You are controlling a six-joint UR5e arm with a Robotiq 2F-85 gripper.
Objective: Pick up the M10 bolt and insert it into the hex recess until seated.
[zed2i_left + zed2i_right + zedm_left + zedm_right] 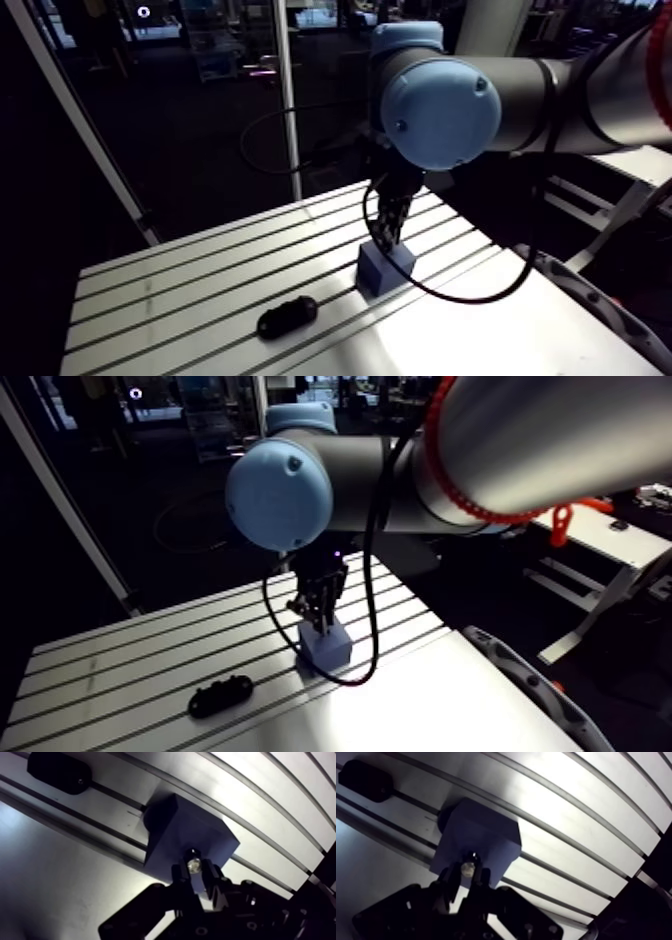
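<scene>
A blue block (187,837) stands on the slotted table (200,280). In the wrist view a shiny metal bolt (193,865) is pinched between my gripper's (194,872) two dark fingers, right over the block's top face. The bolt's lower end is hidden, so I cannot tell how deep it sits in the block. In the arm view my gripper (389,232) comes straight down onto the blue block (384,268).
A black oval part (287,317) lies on the table beside the block, seen in the wrist view as the black oval part (59,772) beyond the block. The table's far edge (520,340) is several slots behind the block.
</scene>
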